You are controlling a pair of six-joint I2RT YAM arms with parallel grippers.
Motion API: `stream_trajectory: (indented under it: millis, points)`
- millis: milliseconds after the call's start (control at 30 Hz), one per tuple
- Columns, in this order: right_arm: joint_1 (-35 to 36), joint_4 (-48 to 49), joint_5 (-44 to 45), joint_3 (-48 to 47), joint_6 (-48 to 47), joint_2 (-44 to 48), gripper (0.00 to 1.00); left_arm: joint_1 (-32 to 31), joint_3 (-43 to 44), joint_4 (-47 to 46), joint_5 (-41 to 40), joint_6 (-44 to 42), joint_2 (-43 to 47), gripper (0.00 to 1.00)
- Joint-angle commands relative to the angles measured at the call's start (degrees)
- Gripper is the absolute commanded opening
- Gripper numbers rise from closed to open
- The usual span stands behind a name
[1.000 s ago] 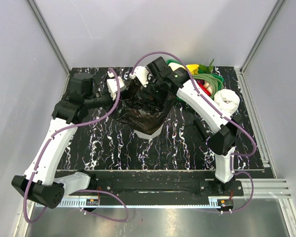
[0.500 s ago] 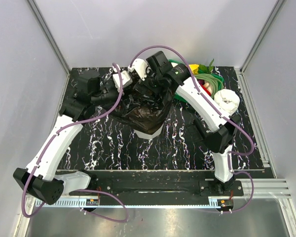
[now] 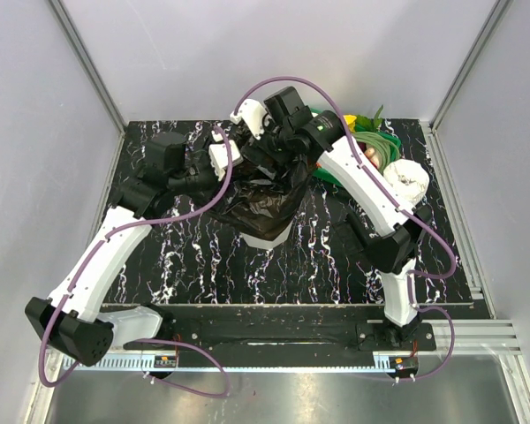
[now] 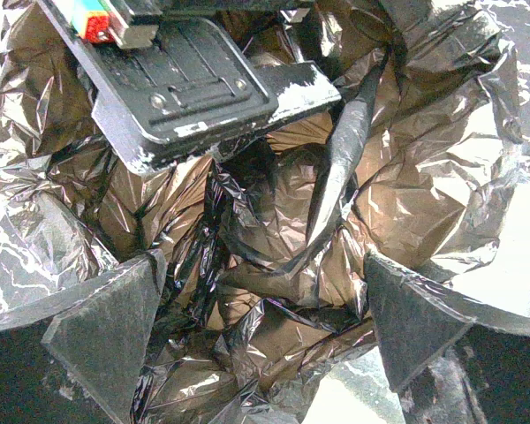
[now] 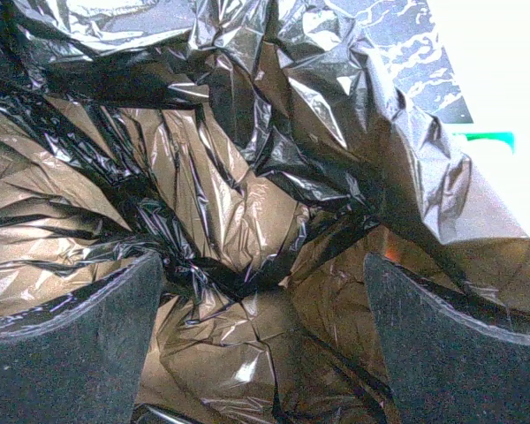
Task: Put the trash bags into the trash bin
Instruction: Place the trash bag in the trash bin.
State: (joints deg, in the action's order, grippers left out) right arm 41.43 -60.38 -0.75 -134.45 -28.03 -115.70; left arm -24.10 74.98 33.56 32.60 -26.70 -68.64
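Grey panels close off three sides of my work cell. The floor item is a black table (image 3: pixel 203 256) veined in white.

Item 1, trash bag (image 3: pixel 267 193): one glossy black film sheet, heavily crinkled, heaped at the middle-far part of the table. It lies over the mouth of the trash bin and sags into it. Light through the thin film reads brown in both wrist views.

Item 2, trash bin (image 3: pixel 270 235): white and faceted. I see only its near wall poking out under the bag's front edge.

Item 3, left gripper (image 4: pixel 261 340): reaches in from the left and points mostly sideways at the bag. Its fingers (image 4: pixel 106 331) stand wide apart with loose folds of film bulging between them. Neither one pinches the film, so I log it as holding nothing.

Item 4, right gripper (image 5: pixel 263 353): comes in from the far right over the same heap, close beside the left one. Part of its black body shows at the top of the left wrist view. It is spread wide with crumpled film lying in the gap and nothing clamped.

Item 5, green tray (image 3: pixel 389 154) of vegetables: far right part of the table.

Item 6, white roll (image 3: pixel 408 179): just on the near side of the tray.
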Motion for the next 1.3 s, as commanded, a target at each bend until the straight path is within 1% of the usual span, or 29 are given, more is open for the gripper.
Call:
stream_trajectory:
  millis: [0, 100, 267, 533, 667, 733, 900, 1100, 1200, 1267]
  points:
    - [-2.58, -1.49, -5.38, -2.03, 2.27, 2.85, 1.00, -0.51, 1.57, 3.52, 2.81, -5.37, 0.26, 0.99]
    - [-5.47, -2.02, -11.62, -4.15, 5.35, 2.32, 1.00, -0.51, 1.66, 5.28, 4.31, -7.22, 0.18, 0.98]
    - [-6.89, -2.64, -19.09, -5.99, 6.76, 2.23, 1.00, -0.51, 2.45, 6.16, 5.11, -7.58, 0.00, 0.98]
    - [-7.33, -3.51, -25.25, -8.63, 7.20, 3.37, 1.00, -0.51, 6.32, 7.04, 5.55, -7.05, -1.76, 0.99]
    - [-8.03, -3.78, -30.00, -9.16, 8.60, 4.08, 1.00, -0.42, 7.02, 7.22, 5.02, -7.05, -2.02, 0.99]
    - [-8.29, -3.43, -30.27, -9.69, 9.39, 4.60, 1.00, -0.51, 7.81, 7.48, 5.02, -6.88, -2.20, 0.99]
    - [-9.26, -2.90, -27.29, -11.70, 9.05, 5.57, 1.00, -0.43, 11.76, 7.48, 5.11, -4.07, -2.73, 0.99]
    - [-11.63, -3.34, -29.13, -13.03, 9.05, 7.15, 1.00, -0.34, 18.08, 6.96, 5.02, 0.93, -3.78, 0.99]
    - [-12.51, -3.17, -30.36, -13.03, 9.31, 8.47, 1.00, -0.60, 21.60, 5.99, 4.58, 3.23, -6.23, 0.99]
    - [-12.60, -3.25, -30.36, -12.59, 9.22, 9.70, 1.00, -1.30, 24.93, 7.56, 1.79, 2.45, -9.48, 0.99]
